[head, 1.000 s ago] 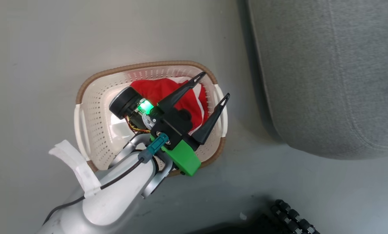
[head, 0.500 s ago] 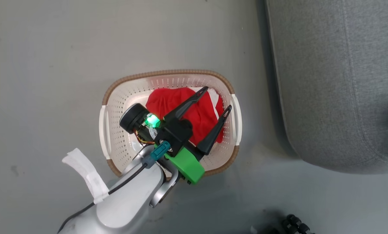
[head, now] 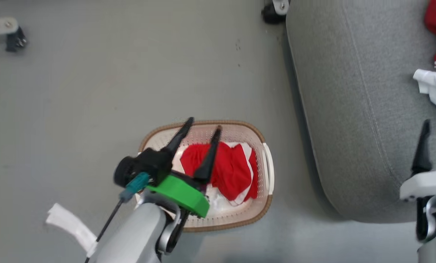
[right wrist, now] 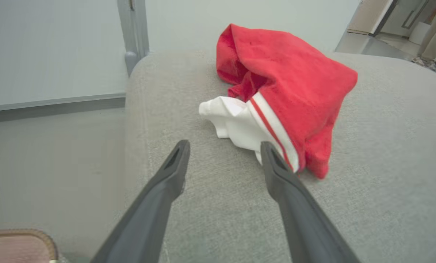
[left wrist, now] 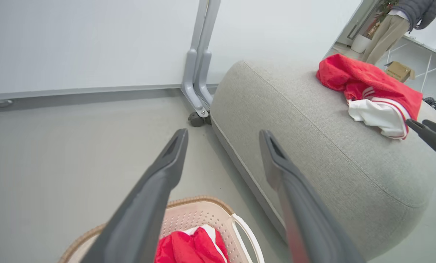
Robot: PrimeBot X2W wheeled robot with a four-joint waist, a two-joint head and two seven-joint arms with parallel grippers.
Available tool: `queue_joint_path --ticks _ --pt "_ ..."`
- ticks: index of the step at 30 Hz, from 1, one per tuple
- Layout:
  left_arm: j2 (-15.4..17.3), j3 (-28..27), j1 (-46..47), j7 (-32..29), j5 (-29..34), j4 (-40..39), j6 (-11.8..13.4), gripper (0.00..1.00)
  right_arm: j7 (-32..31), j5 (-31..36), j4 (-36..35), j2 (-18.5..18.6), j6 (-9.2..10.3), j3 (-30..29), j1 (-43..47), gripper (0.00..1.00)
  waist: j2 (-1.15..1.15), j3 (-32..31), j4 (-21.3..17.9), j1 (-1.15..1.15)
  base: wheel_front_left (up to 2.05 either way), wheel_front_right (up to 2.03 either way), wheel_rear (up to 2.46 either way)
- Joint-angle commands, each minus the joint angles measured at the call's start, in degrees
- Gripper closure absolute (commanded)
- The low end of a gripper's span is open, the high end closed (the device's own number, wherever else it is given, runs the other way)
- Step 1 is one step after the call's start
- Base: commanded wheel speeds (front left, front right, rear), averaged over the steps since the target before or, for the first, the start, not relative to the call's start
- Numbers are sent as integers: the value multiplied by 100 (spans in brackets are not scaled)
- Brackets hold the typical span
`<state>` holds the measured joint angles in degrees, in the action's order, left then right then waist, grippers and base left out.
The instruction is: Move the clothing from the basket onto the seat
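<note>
You are halfway: one red garment [right wrist: 287, 73] lies on the grey seat [head: 349, 109], just ahead of your right end effector [right wrist: 224, 144], fingers spread and empty. The other garment [head: 232, 171] sits bunched in the basket [head: 267, 171] on the floor [head: 94, 91] beside the seat. Your left end effector [head: 204, 123] hangs above it, fingers apart, holding nothing. Next, likely, lower it and pinch a fold; the white patch [head: 218, 201] underneath may be a label.

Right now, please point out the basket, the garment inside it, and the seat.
basket [head: 269, 170], head view, white side handle.
garment in basket [head: 232, 171], head view, red fabric.
seat [head: 349, 109], head view, grey top.
</note>
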<state>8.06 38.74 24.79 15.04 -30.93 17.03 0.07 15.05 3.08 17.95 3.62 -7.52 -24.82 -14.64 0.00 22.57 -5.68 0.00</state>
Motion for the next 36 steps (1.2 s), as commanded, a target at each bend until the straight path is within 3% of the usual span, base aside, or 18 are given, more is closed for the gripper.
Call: queue_joint_path --ticks 1,14,19,26,36 --pt "-45 -234 -251 14 149 -97 27 0 19 -100 -113 14 6 170 248 0 0 -782 367 0 0 0 0" --pt "-456 -2375 -2069 13 1217 -516 -15 0 19 -775 -572 -19 6 2276 1195 0 0 -2165 1137 0 0 0 0" --pt "-503 -2848 -2548 12 1518 -874 -218 0 19 -944 -841 -43 6 2559 1506 0 0 -2419 1263 0 0 0 0" --pt "-512 -2964 -3041 13 1519 -1181 -308 0 19 -1136 -1258 -59 5 2428 2123 0 0 -2708 1353 0 0 0 0" --pt "-512 -2869 -3533 13 1923 -1248 -246 0 19 -1173 -1300 -64 5 2663 2633 0 0 -3003 1030 0 0 0 0"
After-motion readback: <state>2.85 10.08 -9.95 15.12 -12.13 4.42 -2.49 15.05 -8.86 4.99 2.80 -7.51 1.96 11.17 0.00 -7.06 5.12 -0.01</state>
